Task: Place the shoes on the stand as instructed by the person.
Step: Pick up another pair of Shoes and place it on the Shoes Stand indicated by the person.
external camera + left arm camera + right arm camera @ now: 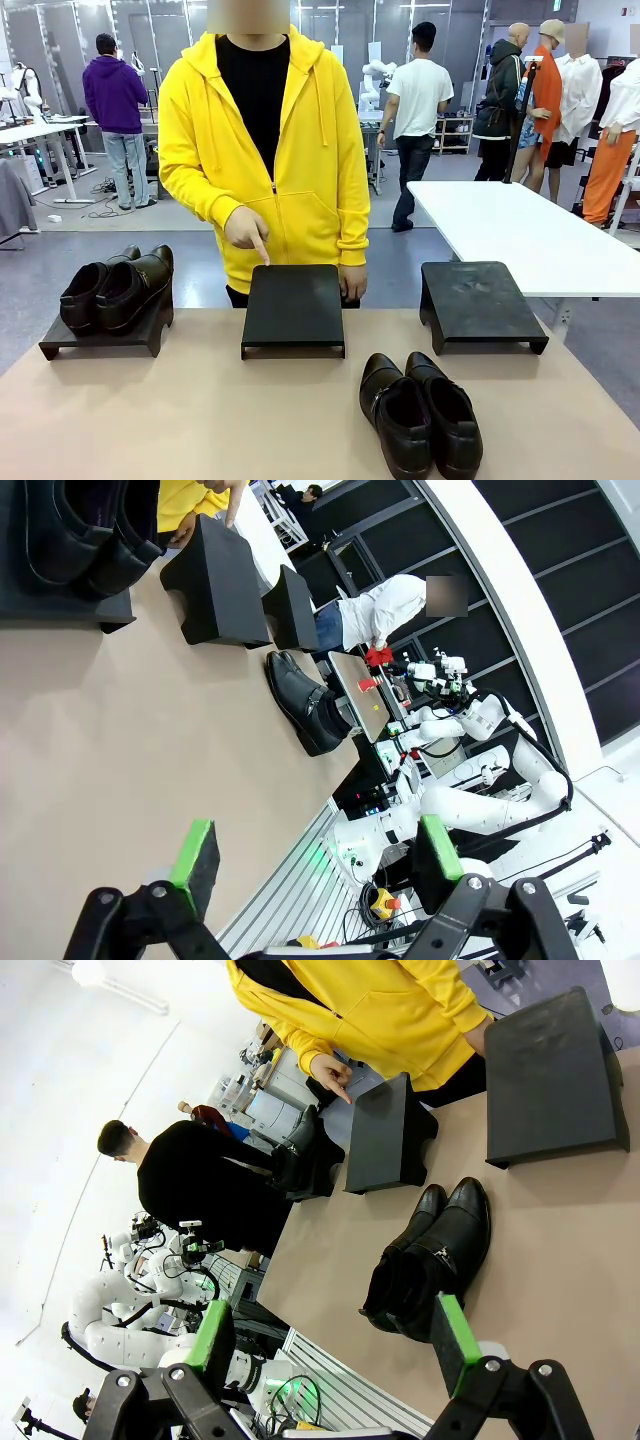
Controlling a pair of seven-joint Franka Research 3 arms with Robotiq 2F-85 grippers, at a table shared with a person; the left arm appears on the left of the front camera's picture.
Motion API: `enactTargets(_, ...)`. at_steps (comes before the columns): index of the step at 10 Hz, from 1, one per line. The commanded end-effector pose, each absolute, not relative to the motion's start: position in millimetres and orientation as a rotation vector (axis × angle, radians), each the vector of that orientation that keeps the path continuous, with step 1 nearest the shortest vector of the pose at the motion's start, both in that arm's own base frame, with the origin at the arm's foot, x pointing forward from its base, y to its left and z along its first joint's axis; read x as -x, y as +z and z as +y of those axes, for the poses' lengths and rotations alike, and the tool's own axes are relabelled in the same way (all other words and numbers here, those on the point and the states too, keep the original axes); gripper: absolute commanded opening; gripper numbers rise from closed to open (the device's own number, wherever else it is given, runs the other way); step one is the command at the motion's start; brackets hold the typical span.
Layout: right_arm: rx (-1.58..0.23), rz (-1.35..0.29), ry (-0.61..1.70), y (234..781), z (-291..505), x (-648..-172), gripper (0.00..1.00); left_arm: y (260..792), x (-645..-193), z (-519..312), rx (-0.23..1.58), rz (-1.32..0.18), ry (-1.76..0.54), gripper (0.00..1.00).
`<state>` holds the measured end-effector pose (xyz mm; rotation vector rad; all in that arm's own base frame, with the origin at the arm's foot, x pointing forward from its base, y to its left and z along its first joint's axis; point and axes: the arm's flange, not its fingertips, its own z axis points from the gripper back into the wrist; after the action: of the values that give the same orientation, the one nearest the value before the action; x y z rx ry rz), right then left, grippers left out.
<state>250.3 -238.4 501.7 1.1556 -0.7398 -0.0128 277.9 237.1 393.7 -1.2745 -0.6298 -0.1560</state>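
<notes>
A: The far shoes, at the far left corner of the table?
B: Glossy black. The near shoes, by the near edge, too.
A: The left stand?
B: Matte black, like the middle stand and the right stand, which is mottled greyish.
A: The table?
B: Plain tan.
A: The person?
B: Yellow hoodie, black shirt.
A: The left gripper?
B: Black with green pads; the right gripper likewise.

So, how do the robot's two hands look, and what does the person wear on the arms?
The left hand and the right hand each have two black fingers of bolted links, tipped with bright green pads. The person wears long bright yellow hoodie sleeves.
</notes>
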Motion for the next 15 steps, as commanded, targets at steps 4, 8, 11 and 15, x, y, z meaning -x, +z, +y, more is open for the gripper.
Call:
enactTargets(4, -1.087, -0.67, 0.141, 575, -205, -252, 1.0, 396, -273, 235, 1.279, -0.636, -0.179, 1.0)
enactTargets(8, -0.821, -0.417, 0.407, 649, -47, -298, 1.0, 396, -273, 235, 1.279, -0.636, -0.179, 1.0)
enactTargets(11, -0.575, -0.347, 0.448, 627, 67, -315, 1.0, 396, -273, 235, 1.279, -0.636, -0.179, 1.0)
enactTargets(15, -0.335, -0.346, 0.325, 545, 140, -323, 1.0, 396, -273, 235, 1.279, -0.636, -0.179, 1.0)
